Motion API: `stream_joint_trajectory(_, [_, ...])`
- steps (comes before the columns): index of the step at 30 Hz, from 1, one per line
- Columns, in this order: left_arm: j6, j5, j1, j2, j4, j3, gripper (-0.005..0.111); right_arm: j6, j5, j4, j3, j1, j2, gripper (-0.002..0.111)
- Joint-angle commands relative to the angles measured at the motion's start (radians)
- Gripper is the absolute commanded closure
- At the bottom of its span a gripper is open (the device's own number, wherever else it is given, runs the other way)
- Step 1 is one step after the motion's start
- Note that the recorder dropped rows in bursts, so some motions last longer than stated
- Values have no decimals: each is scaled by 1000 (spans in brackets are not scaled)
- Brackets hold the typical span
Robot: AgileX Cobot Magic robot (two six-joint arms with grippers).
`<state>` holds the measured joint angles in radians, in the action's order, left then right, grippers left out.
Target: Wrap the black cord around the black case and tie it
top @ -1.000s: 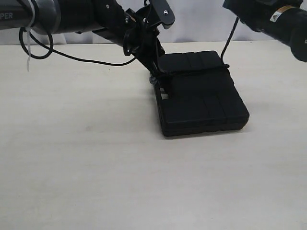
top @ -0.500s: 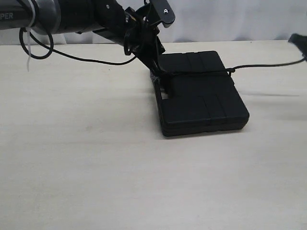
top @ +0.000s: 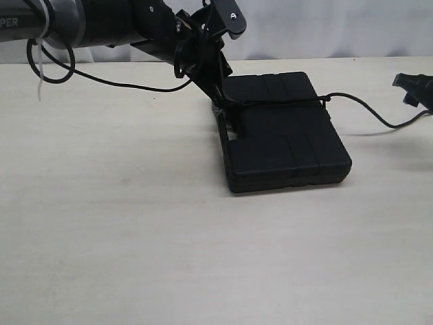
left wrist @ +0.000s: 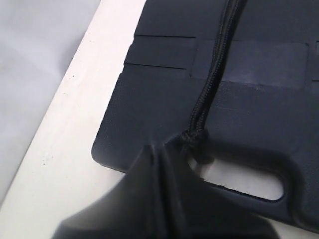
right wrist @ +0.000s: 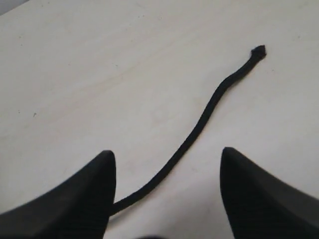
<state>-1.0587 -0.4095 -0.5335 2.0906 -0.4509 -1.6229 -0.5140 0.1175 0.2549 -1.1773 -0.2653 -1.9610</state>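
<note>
The black case [top: 287, 139] lies flat on the table, its handle cut-out toward my left gripper [top: 226, 112]. The black cord [top: 284, 103] crosses its top and trails off the right side in a slack curve [top: 379, 122] on the table. In the left wrist view the doubled cord [left wrist: 214, 74] ends in a knot [left wrist: 195, 138] by the handle slot, and my left gripper [left wrist: 160, 149] is shut on the strand beside that knot. My right gripper [right wrist: 167, 159] stands open above the table. The cord's free tail [right wrist: 199, 122] lies loose between its fingers, apart from both.
A thin smooth cable [top: 115, 84] hangs from the left arm [top: 81, 24] over the table to the left of the case. The right gripper [top: 414, 88] sits at the far right edge of the exterior view. The table [top: 135, 237] is light and bare in front.
My right gripper swung down to the right with the cord, then opened and released it. The cord, taut before, now lies slack on the table. The left gripper has not moved.
</note>
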Motion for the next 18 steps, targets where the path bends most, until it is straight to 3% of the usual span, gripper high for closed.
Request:
stream_joint_trajectory(1, [-10,3,-2,-2,-5,-7,107,50,151,4,-12,17,57,54])
stream_joint_trajectory(8, [-10,-3,0,-2,-5,-7,107,369,145,-189,84,211,54,105])
stream_joint_trajectory(13, [-10,-16,0,-2,-5,-7,107,455,70,-226,85,326,5,104])
stream_joint_trajectory(18, [-10,-44,0,-2,-5,-7,107,451,12,-245,72,362,-64,104])
